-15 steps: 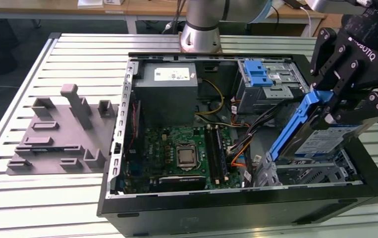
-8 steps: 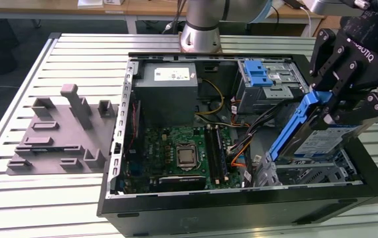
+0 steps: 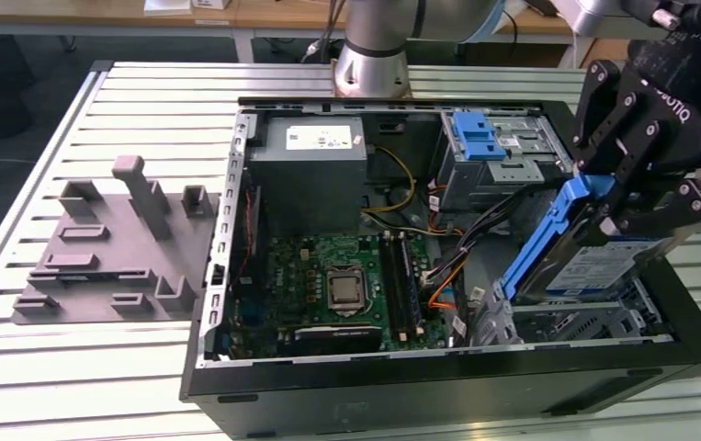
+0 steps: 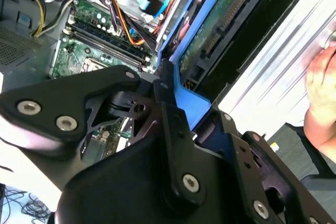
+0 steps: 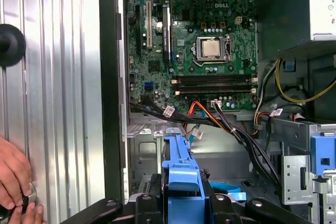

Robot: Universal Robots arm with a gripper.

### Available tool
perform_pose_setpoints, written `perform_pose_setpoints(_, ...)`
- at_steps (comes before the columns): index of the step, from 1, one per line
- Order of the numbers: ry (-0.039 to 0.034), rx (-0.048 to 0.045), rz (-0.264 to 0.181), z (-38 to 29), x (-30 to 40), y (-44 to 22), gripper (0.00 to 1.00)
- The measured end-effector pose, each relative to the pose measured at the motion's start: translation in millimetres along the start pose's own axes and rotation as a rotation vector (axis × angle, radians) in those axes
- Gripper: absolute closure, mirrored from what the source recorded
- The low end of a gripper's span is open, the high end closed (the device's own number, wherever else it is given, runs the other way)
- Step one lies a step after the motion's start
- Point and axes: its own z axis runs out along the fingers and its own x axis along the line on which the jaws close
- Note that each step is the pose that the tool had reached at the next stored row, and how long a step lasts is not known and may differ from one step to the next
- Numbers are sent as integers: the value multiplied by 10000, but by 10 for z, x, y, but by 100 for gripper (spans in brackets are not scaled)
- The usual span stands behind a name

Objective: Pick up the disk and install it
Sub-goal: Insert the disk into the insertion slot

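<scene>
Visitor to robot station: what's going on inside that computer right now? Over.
Tool shut on the disk, at its blue rail. Disk tilted over drive cage, not seated. Cables beside it; hand on table outside case.

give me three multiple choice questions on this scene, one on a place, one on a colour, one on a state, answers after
1. Where is the disk relative to the case?
A. outside it, at the exterior view's left
B. at its end at the exterior view's right
C. over its middle

2. What colour are the disk's rails?
A. red
B. green
C. blue

3. The gripper is:
A. shut on the disk
B. open above the disk
C. open, well away from the disk

Answers:
1 B, the disk stands tilted inside that end of the open case.
2 C, blue plastic runs along the disk's edge.
3 A, the gripper clamps the disk's blue end.
</scene>
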Motion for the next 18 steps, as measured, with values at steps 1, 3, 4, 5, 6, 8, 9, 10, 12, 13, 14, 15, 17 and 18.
perform_pose_setpoints(1, -2, 0, 0, 2, 0, 0, 64)
perform_pose_setpoints(3, 1, 0, -3, 14, 0, 0, 64)
perform_pose_setpoints(4, -1, 0, -8, 22, 0, 0, 64)
perform_pose_setpoints(5, -2, 0, -15, 30, 0, 0, 64)
perform_pose_setpoints(6, -1, 0, -20, 39, 0, 0, 64)
perform_pose_setpoints(8, -2, 0, -25, 61, 1, 0, 64)
perform_pose_setpoints(9, -2, -1, -25, 72, 1, 0, 64)
perform_pose_setpoints(10, 0, 0, -26, 80, 0, 0, 64)
perform_pose_setpoints(12, 1, 0, -25, 82, 1, 0, 64)
perform_pose_setpoints(13, 1, -1, -26, 82, 1, 0, 64)
perform_pose_setpoints(14, -1, 0, -26, 84, 1, 0, 64)
perform_pose_setpoints(15, -1, 0, -25, 85, 1, 0, 64)
perform_pose_setpoints(17, 0, 0, -26, 86, 1, 0, 64)
perform_pose_setpoints(18, -2, 0, -26, 87, 1, 0, 64)
